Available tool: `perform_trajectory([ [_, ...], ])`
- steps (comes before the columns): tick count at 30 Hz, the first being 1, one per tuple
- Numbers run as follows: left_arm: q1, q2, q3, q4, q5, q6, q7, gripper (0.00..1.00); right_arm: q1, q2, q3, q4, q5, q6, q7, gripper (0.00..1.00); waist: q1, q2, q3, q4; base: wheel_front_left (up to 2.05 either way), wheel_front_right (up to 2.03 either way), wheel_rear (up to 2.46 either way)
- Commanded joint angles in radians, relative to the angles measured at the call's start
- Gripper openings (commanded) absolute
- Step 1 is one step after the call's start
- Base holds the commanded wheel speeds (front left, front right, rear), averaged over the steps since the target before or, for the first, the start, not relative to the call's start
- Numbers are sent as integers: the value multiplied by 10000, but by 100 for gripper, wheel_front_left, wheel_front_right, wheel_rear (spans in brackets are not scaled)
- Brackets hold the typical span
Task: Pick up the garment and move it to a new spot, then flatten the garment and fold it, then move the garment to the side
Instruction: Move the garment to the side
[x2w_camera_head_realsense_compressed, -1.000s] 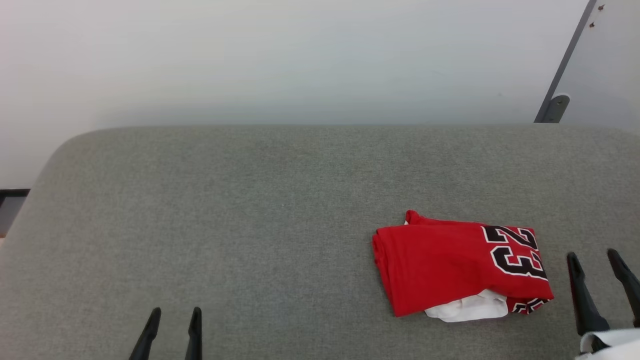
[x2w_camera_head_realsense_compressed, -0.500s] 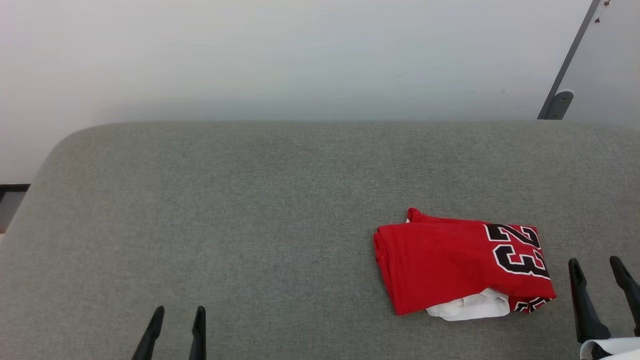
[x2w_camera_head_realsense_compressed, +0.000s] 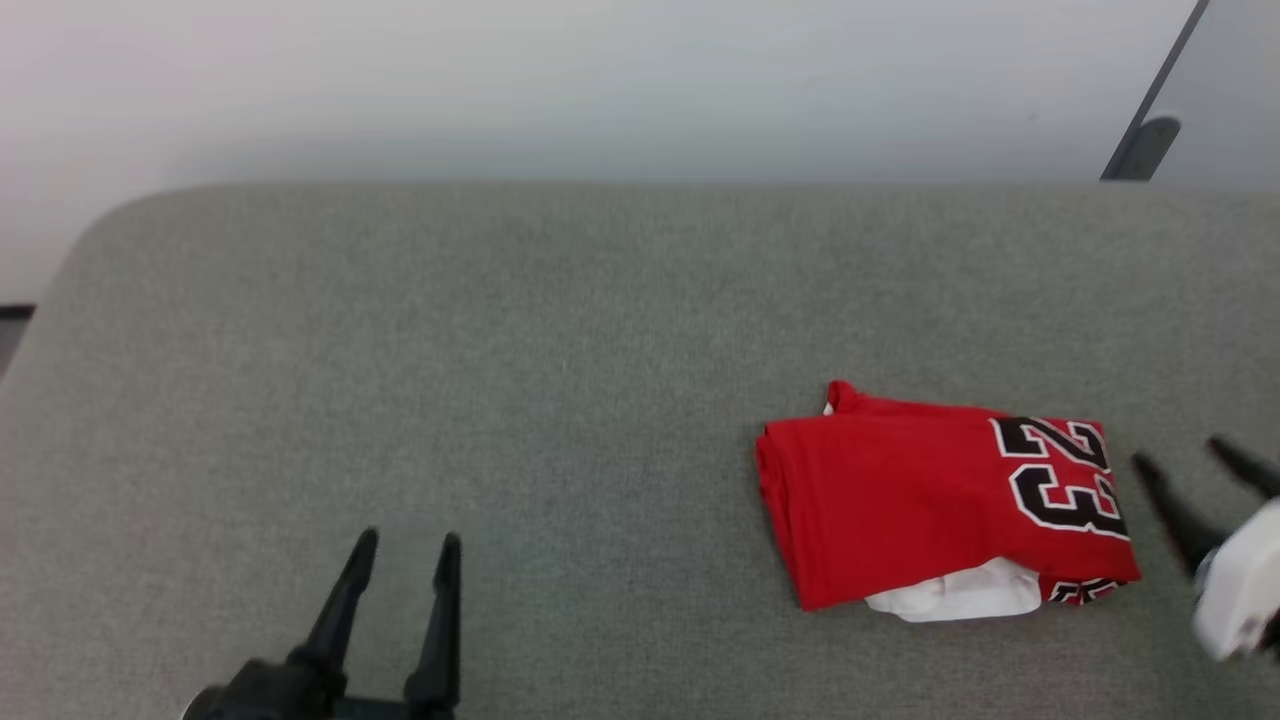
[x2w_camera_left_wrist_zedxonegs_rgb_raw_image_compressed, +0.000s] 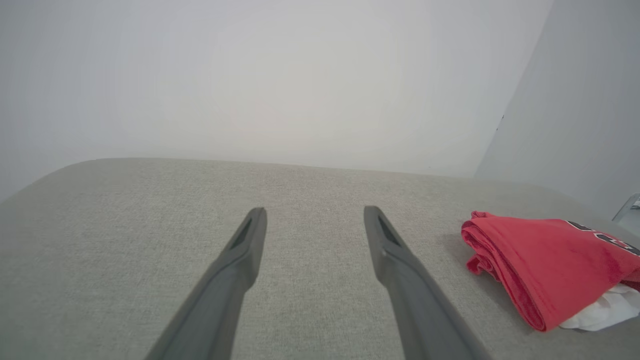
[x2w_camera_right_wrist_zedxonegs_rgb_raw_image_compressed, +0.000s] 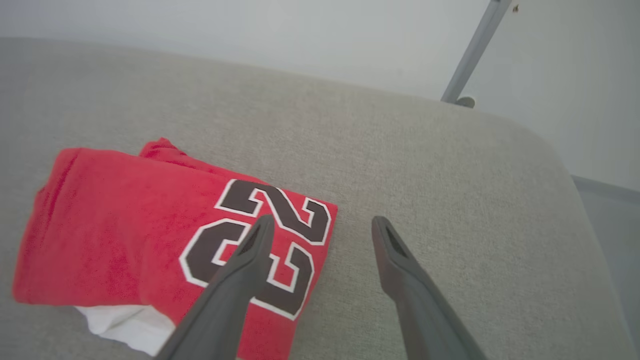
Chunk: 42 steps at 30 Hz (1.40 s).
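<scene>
Head view: right end effector (x2w_camera_head_realsense_compressed: 1178, 452), spread and empty like left end effector (x2w_camera_head_realsense_compressed: 410, 540), hangs beside folded red jersey T-shirt (x2w_camera_head_realsense_compressed: 930, 500); snagging one layer could undo the fold.

Left gripper (x2w_camera_head_realsense_compressed: 408, 545) at lower left, fingers spread wide, empty, right gripper (x2w_camera_head_realsense_compressed: 1180, 453) at right edge, fingers parted, empty

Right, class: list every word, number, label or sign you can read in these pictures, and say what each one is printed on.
"23": black digits with a white outline, on the right end of the folded red shirt, lying sideways in the head view.
Black, white-edged lettering at the shirt's lower right corner: mostly tucked under the fold, not readable.
No other writing can be made out.
</scene>
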Motion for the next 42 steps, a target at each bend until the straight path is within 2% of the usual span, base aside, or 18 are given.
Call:
perform_trajectory([
  [1,-209,21,-72,57,113,-23,5,100,-399,-213,53,113,272,-16,475,100,0,0,434,69,0,0,0],
  [7,-1098,107,-403,335,136,-23,5,100,-1635,-984,628,953,1924,-16,3963,100,0,0,1001,199,0,0,0],
  [9,-1353,129,-490,377,122,-23,5,100,-2014,-1019,609,1166,2313,-16,4629,100,0,0,1208,221,0,0,0],
  [17,-2348,242,-997,665,133,-23,5,100,-2856,-551,1153,2362,2735,-16,5598,100,0,0,2126,247,0,0,0],
  [21,-2787,329,-1175,824,120,-23,5,100,-3002,-390,1592,2657,2839,-16,5278,100,0,0,2496,109,0,0,0],
  [22,-2872,359,-1197,859,124,-23,5,100,-3058,-359,1747,2639,2884,-18,5118,40,0,0,2571,40,0,0,0],
  [23,-2946,398,-1203,893,126,-23,5,100,-3125,-337,1833,2653,2959,-18,4923,5,0,0,2631,-40,0,0,0],
  [24,-3023,437,-1215,927,133,-23,5,100,-3186,-346,1904,2693,3047,-18,4742,0,0,0,2680,-127,0,0,0],
  [33,-3733,1006,-1471,887,258,-23,5,100,-4116,-912,1585,3187,3480,-22,2316,0,0,0,3187,-1575,0,0,0],
  [38,-4866,1574,-2131,988,309,-23,5,100,-4572,-1397,1057,4175,3628,-18,1147,0,0,0,3751,-2389,0,0,0],
  [42,-6334,1996,-2992,1181,295,-22,5,100,-5127,-1646,656,5094,3763,-16,262,0,0,0,4413,-2780,0,0,0],
])
